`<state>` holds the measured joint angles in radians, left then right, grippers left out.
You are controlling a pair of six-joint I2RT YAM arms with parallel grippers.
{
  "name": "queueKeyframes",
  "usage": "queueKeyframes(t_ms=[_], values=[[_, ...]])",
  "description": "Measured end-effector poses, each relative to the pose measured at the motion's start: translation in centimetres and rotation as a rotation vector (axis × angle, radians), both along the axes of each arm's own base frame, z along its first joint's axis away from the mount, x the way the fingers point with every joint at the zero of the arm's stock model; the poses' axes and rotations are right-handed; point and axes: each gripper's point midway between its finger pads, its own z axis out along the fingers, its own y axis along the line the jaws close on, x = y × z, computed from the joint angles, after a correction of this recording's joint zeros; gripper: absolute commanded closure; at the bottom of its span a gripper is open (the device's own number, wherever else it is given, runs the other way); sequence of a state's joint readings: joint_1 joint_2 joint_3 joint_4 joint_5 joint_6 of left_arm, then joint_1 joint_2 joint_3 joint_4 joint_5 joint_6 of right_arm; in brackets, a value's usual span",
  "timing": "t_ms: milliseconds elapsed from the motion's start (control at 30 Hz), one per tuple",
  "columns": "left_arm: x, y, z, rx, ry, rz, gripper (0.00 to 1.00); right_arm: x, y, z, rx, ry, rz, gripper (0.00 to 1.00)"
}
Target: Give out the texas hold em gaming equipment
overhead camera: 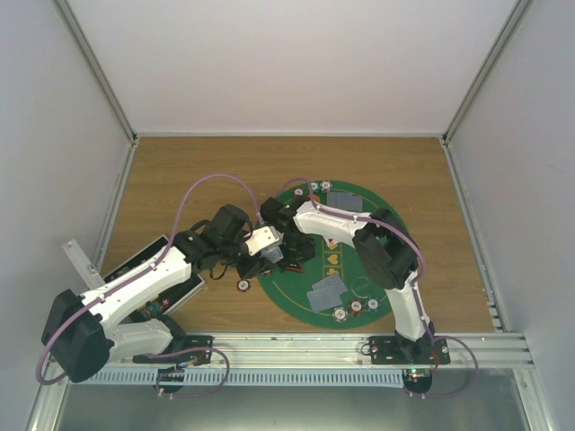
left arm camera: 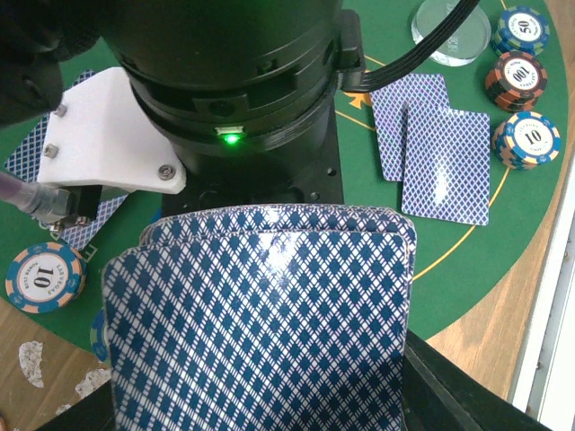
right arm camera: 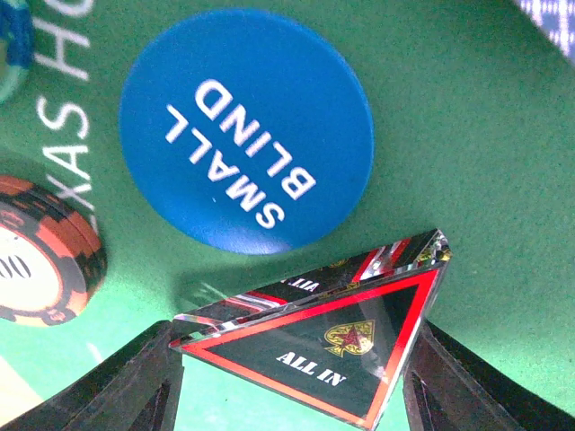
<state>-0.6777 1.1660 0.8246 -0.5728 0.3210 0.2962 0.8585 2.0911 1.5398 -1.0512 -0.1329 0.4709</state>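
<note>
My left gripper [left arm camera: 260, 382] is shut on a stack of blue-diamond-backed playing cards [left arm camera: 260, 314], held over the left side of the green mat [overhead camera: 377, 269]. My right gripper [right arm camera: 292, 382] is shut on the red-black triangle marker [right arm camera: 332, 337] marked "ALL IN", low over the mat, next to the blue "SMALL BLIND" disc [right arm camera: 247, 130]. Two cards [left arm camera: 436, 153] lie on the mat beside a clear disc [left arm camera: 452, 31] and chip stacks marked 50 [left arm camera: 523, 27], 100 [left arm camera: 517, 79] and 10 [left arm camera: 526, 139]. Another 10 chip [left arm camera: 43, 277] lies at the mat's edge.
The right arm's wrist [left arm camera: 234, 99] sits right in front of my left gripper. A black case [overhead camera: 153, 278] lies left of the mat. More cards [overhead camera: 328, 292] and chips [overhead camera: 357, 306] lie at the mat's far edge. An orange-black chip stack [right arm camera: 40, 251] stands left of the blue disc.
</note>
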Motion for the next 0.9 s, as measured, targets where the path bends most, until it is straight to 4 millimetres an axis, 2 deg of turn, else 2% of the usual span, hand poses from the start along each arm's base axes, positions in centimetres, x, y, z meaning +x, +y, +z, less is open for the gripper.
queueKeyframes(t_ms=[567, 900], values=[[0.0, 0.0, 0.0, 0.0, 0.0, 0.0, 0.47, 0.9, 0.9, 0.1, -0.004, -0.008, 0.004, 0.42], [0.0, 0.0, 0.0, 0.0, 0.0, 0.0, 0.47, 1.1, 1.2, 0.1, 0.009, -0.015, 0.01, 0.2]])
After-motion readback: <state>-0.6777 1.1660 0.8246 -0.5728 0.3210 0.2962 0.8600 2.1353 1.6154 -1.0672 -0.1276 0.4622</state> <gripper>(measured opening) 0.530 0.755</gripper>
